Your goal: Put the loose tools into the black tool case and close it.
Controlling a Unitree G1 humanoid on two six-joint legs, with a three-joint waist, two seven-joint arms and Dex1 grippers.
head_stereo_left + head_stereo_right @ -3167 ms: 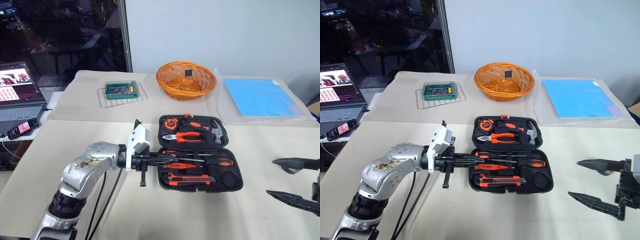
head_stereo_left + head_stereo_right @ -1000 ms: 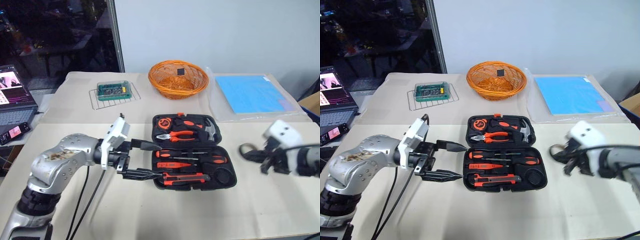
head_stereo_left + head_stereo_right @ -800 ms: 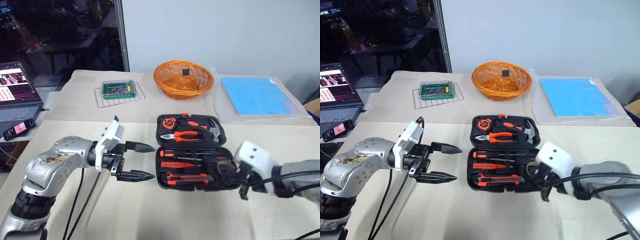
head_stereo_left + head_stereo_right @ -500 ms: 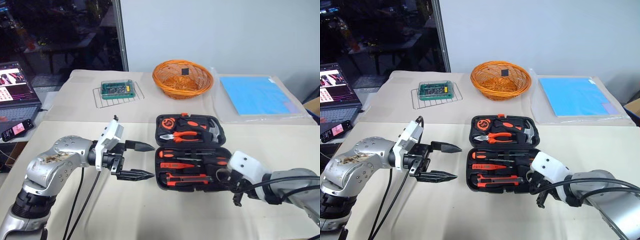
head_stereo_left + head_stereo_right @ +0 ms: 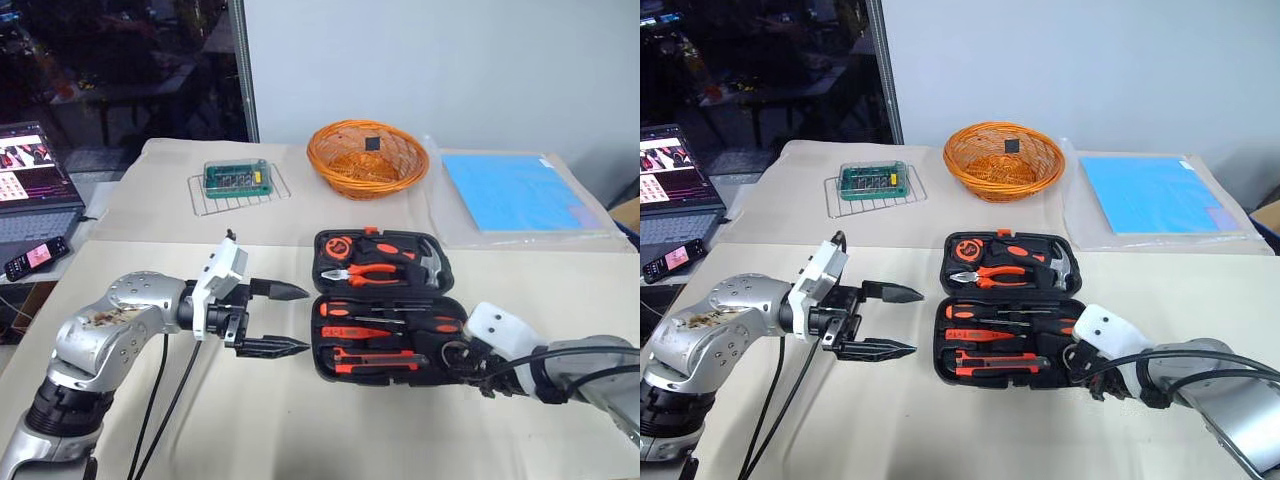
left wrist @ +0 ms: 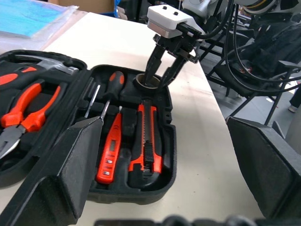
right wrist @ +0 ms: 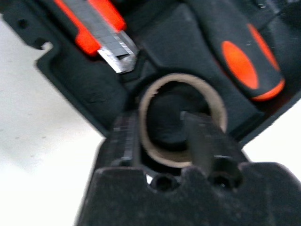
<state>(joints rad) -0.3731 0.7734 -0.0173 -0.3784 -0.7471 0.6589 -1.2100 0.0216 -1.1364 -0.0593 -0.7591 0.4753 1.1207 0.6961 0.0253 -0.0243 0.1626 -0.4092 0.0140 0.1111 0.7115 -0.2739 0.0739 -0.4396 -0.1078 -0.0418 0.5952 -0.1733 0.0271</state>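
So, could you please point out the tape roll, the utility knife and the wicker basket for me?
tape roll (image 6: 149,81), left wrist view, on its cardboard rim.
utility knife (image 6: 148,141), left wrist view, mid-body.
wicker basket (image 5: 367,160), left eye view, on its woven inside.

Tool case (image 5: 330,370): matt black moulded plastic, slightly grainy. Screwdriver (image 7: 240,56): rubbery-looking black grip, smooth orange inserts. Utility knife (image 6: 148,141): glossy red plastic with black trim, bare shiny metal blade tip. Tape roll (image 7: 181,120): cardboard-looking tan ring, dull. Pliers (image 5: 372,270): orange plastic-coated handles, grey metal jaws. Basket (image 5: 367,158): woven orange wicker, rough. Table (image 5: 300,430): matt beige, smooth. Blue sheet (image 5: 515,190): under glossy clear plastic.
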